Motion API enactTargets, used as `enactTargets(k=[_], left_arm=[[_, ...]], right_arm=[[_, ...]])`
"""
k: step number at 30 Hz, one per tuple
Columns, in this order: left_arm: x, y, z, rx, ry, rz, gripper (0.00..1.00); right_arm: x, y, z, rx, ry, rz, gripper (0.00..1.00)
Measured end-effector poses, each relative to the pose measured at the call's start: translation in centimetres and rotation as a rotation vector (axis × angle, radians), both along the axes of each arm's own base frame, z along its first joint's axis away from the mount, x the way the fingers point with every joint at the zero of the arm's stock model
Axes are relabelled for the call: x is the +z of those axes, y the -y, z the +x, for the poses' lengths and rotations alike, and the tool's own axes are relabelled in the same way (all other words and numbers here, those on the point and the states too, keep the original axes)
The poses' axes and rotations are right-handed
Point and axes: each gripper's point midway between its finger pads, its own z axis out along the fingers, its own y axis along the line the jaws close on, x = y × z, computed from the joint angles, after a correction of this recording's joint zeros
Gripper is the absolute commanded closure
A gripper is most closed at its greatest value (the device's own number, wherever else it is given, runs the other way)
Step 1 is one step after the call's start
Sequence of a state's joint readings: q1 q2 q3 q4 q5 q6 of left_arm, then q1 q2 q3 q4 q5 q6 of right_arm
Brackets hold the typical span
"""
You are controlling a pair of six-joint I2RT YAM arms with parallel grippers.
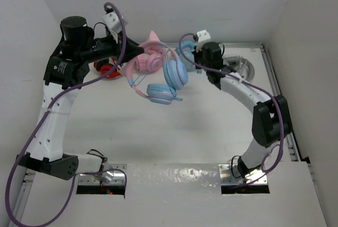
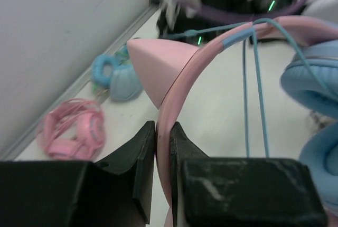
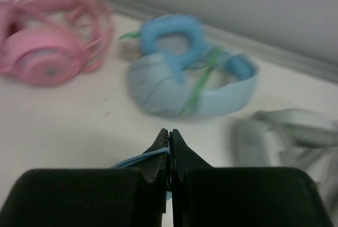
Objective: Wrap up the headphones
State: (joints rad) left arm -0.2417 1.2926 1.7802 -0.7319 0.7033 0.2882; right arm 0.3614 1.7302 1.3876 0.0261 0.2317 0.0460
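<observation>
The headphones have a pink cat-ear headband and light blue ear cups. They hang above the table between the arms. My left gripper is shut on the pink headband just below a cat ear; in the top view it is at the back left. The thin light blue cable runs over the headband. My right gripper is shut on the cable; in the top view it is beside the cups.
An all-pink pair and an all-light-blue pair lie by the back wall. A grey pair lies at the back right. A red item lies under the left arm. Walls close in on both sides.
</observation>
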Motion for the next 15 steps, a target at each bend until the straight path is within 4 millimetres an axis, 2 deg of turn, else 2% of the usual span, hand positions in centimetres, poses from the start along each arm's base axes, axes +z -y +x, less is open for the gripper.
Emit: enactTargets(k=[2,3,5,7,11,15], left_arm=[[1.1,0.5,-0.6,-0.034,-0.043,-0.072,1.00],[1.4,0.6,-0.6,-0.044,-0.070,-0.103,1.00],[2.1,0.5,0.0,-0.060,-0.124,-0.177,1.00],[3.1,0.0,1.2,-0.064,-0.171,-0.265,1.00],[5.7,-0.9,3.0,-0.080,-0.214,-0.411,1.00],[6.3,-1.1,3.9,-0.068,-0.248,-0.465,1.00]], right_arm=[[-4.0,-3.0,-3.0,0.095,-0.047,0.064,1.00],[-5.0,-4.0,-4.4,0.128,-0.059,0.086,1.00],[-5.7,-5.4,-6.7,0.170,-0.041,0.128,1.00],[-5.0,-6.8,-8.6,0.210,0.010,0.179,1.00],[-2.1,-10.0,-12.7,0.301,0.152,0.354,1.00],[-0.9,-11.9,-15.8,0.355,0.219,0.474,1.00]])
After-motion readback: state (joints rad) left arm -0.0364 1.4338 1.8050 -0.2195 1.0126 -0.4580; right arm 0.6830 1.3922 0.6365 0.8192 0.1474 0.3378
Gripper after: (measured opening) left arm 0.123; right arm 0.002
